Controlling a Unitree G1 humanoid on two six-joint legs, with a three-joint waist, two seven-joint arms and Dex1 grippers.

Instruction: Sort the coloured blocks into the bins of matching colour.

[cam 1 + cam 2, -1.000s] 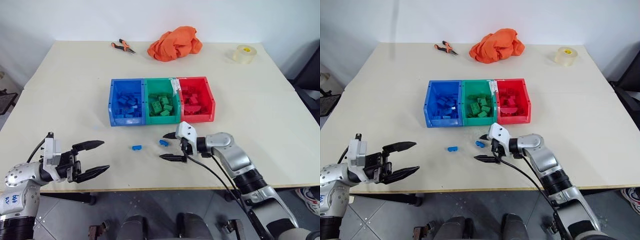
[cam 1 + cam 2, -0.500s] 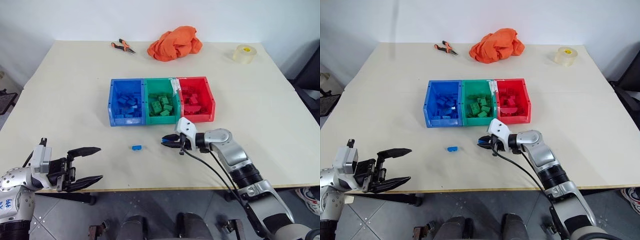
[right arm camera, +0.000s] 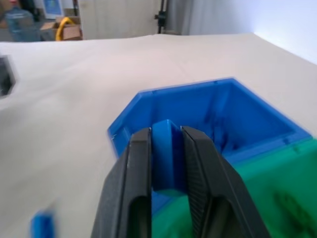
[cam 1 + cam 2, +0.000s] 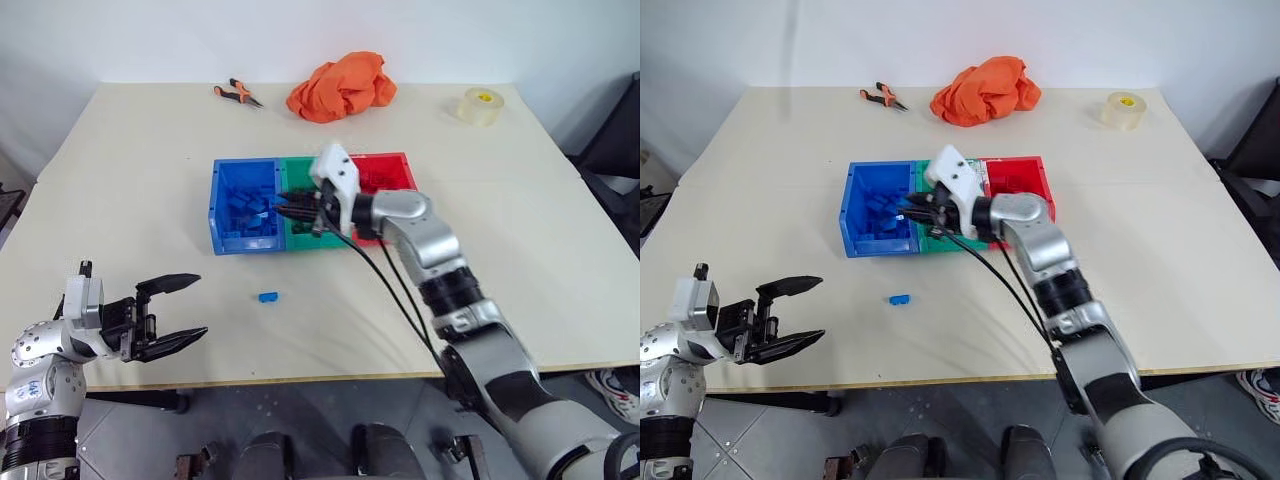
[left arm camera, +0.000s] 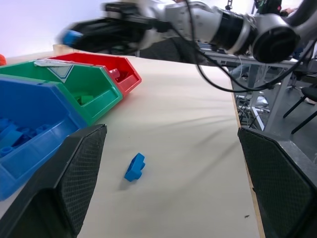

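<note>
Head cams sit high, looking forward and down over the whole table [image 4: 560, 250], so it's a wide, far-off shot; the two eyes share basically the same scene. Left wrist cam is way down near the tabletop, peering out between its own fingers [image 5: 64, 193] past a loose blue block [image 5: 134, 167] to the bins [image 5: 94, 82]. Right wrist cam hangs close over the bins, fingers [image 3: 133, 198] up front, blue bin [image 3: 208, 111] just beyond. Both wrist cams catch the bins.

The right gripper [image 3: 166, 148] closed on a blue block [image 3: 163, 148] — lifted it off the table — now apparently above the green-blue bin [image 4: 245, 205] edge.
</note>
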